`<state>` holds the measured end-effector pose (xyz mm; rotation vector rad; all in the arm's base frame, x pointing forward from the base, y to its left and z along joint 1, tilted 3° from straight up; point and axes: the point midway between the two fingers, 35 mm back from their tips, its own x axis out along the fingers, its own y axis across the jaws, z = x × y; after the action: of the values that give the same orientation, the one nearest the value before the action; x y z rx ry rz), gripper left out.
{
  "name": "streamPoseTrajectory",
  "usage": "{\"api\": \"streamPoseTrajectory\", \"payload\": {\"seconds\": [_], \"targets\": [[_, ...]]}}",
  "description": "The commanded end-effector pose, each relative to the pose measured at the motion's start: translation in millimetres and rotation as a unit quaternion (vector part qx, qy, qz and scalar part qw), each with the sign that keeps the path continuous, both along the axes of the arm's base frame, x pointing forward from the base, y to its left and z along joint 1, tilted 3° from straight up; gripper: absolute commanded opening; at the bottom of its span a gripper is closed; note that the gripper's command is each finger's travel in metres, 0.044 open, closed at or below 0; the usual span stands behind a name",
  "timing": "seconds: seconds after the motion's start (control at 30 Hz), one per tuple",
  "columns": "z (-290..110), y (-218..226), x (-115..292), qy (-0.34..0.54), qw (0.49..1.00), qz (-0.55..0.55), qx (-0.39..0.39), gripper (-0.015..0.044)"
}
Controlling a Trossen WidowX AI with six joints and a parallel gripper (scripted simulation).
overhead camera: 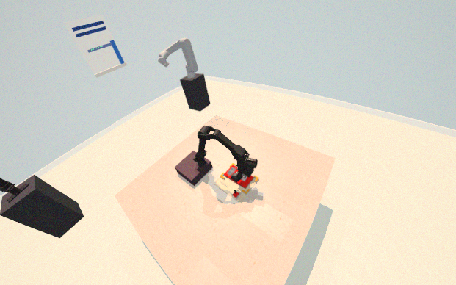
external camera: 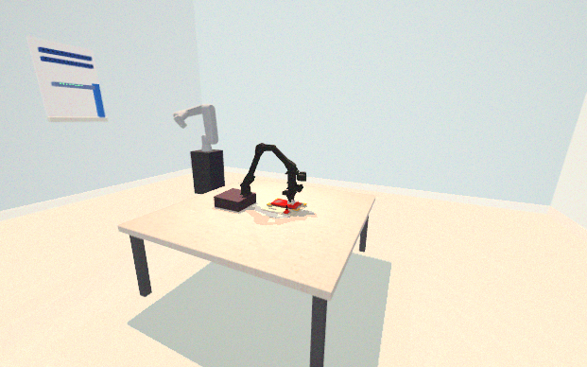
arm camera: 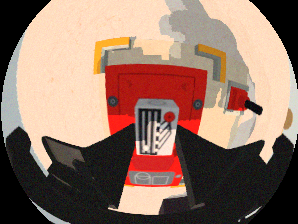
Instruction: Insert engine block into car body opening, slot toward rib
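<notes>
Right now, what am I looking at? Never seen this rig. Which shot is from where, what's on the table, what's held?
One black arm on a dark base, bolted to a table. The top view looks down from high up, the exterior view from across the room, and the wrist view from a camera on the gripper looking down past its fingers. On the table sits a red car body with yellow corner pieces. The gripper is shut on the grey engine block, holding it over the body.
</notes>
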<state>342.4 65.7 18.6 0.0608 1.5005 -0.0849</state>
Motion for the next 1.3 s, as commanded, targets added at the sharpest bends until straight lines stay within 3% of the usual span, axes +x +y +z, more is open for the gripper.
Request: {"api": "streamPoseTrajectory", "payload": {"seconds": [0.0, 0.03, 0.4, 1.17, 1.27], "targets": [[-1.8, -0.7, -0.4, 0.000, 1.000, 0.001, -0.002, 0.0160], [-2.0, -0.7, -0.4, 0.000, 1.000, 0.001, -0.002, 0.0160], [-0.5, 0.0, 0.0, 0.000, 1.000, 0.000, 0.000, 0.0440], [13.0, 0.5, -2.7, 0.000, 1.000, 0.001, -0.002, 0.0440], [13.0, 0.5, -2.7, 0.000, 1.000, 0.001, -0.002, 0.0361]]}}
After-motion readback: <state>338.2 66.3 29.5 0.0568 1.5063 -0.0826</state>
